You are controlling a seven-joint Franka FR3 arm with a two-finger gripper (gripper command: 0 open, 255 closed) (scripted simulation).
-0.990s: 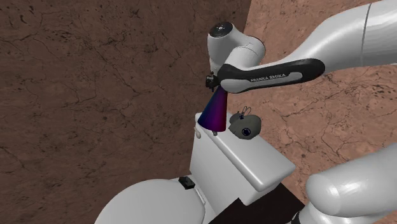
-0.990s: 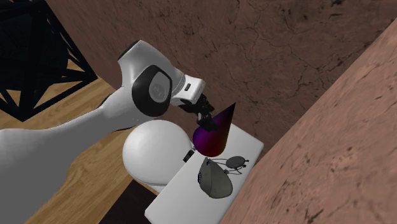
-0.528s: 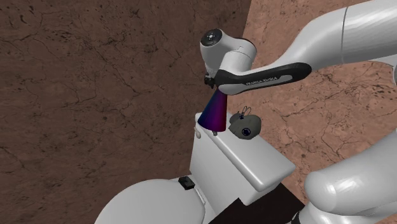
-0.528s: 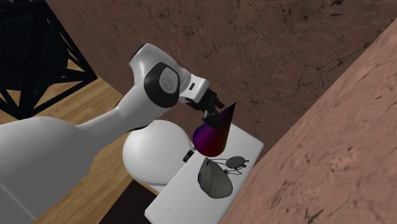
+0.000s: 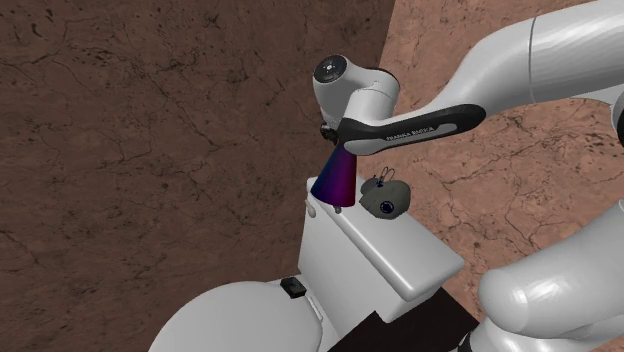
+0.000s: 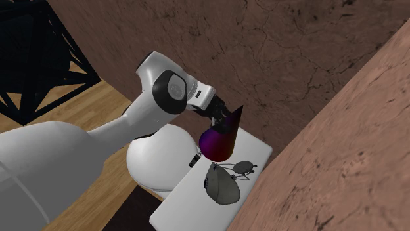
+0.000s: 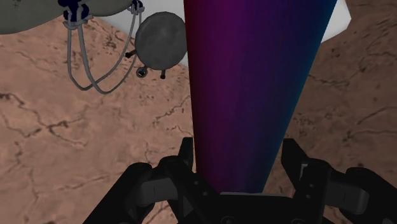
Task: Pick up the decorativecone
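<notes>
Cone [image 7: 254, 95] stands upright on the toilet tank lid [image 5: 400, 255], at the wall end, purple-to-blue, wide base down. Tool [image 7: 240, 156] sits over the narrow upper part, one finger each side, spread apart. The gaps look very small in the wrist view and contact on either side can't be confirmed, so this reads as straddling, not gripping. Base looks flat on the lid, so the cone isn't lifted yet.

Main risk is the taper. Closing on slanted sides this near the tip tends to squeeze the cone downward out of the fingers, so the grip could slip on the lift; a grab lower on the body would probably hold better. Second risk is uneven contact: if one finger lands first it pushes the cone sideways, and it could tip. There is little room for that, because the grey wired object [image 5: 385, 200] lies just beside the cone and the lid's edge is near on the other side. A tipped cone would likely roll in an arc and could drop toward the toilet seat cover [image 5: 240, 320] below.
</notes>
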